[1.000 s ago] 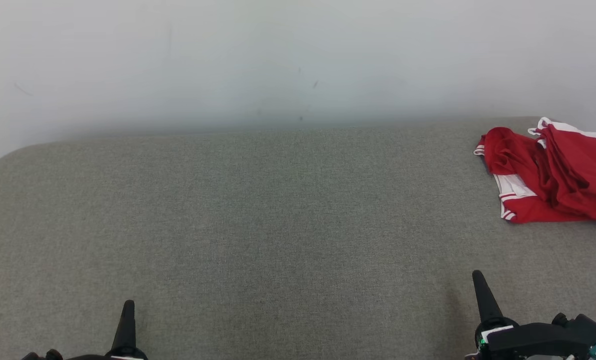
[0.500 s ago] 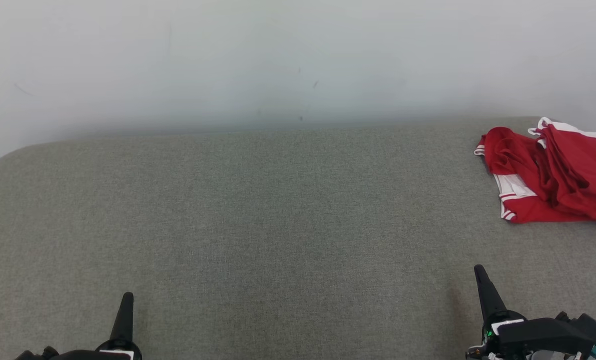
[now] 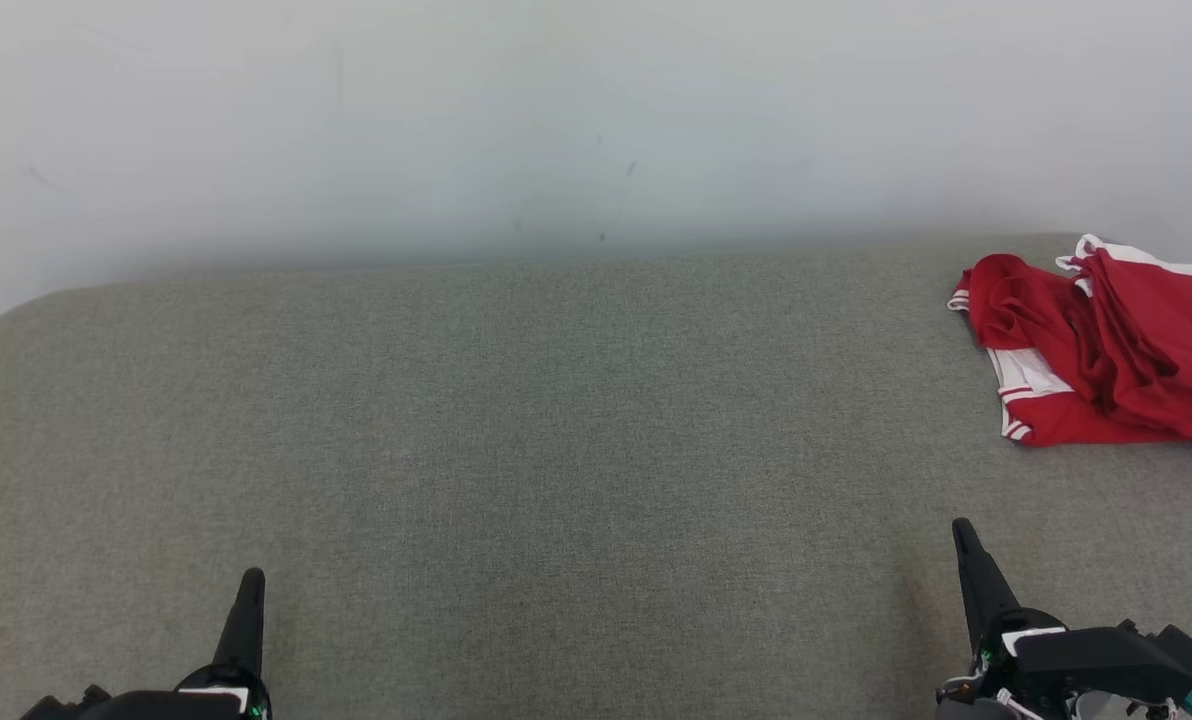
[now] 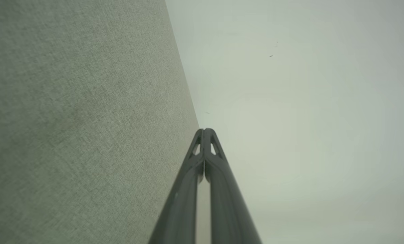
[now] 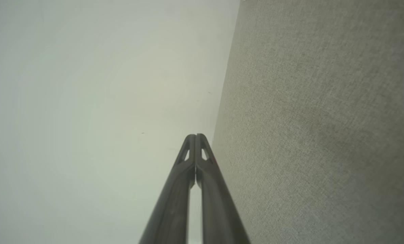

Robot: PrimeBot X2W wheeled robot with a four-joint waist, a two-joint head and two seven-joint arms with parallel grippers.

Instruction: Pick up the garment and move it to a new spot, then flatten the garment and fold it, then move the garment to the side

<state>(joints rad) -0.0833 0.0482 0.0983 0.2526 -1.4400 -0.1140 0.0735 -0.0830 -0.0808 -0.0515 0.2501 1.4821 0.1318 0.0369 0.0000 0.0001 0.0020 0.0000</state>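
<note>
Garment [image 3: 1106, 350]: one item, red with white striped trim.

- Place: far right part of the tabletop [image 3: 556, 450], close under the wall [image 3: 556, 120], running out past the right border of the head view.
- Condition: bunched, with deep creases and loose overlapping layers. A white-banded edge faces the tabletop's middle. No squared, flat fold can be made out.
- Left gripper [image 3: 253, 580]: over the tabletop's near left edge, fingers pressed together, nothing between them.
- Right gripper [image 3: 964, 535]: over the tabletop's near right edge, fingers likewise pressed together and empty, well short of the garment.
- Stage, as a judgement: this layout suits a crumpled garment waiting to be lifted to a working spot. It equally suits one already set off to the side after a loose fold. The pictures do not settle which.
- Handling notes, good for either reading:
  - The cloth looks thin and slack, so it would sag and drag if held at one point.
  - The trimmed edge is the clearest place to pinch.
  - A grip into the heaped middle would probably catch several layers at once.
  - The broad bare middle of the tabletop leaves room for spreading.
  - The right gripper is on the garment's side of the tabletop.
</note>
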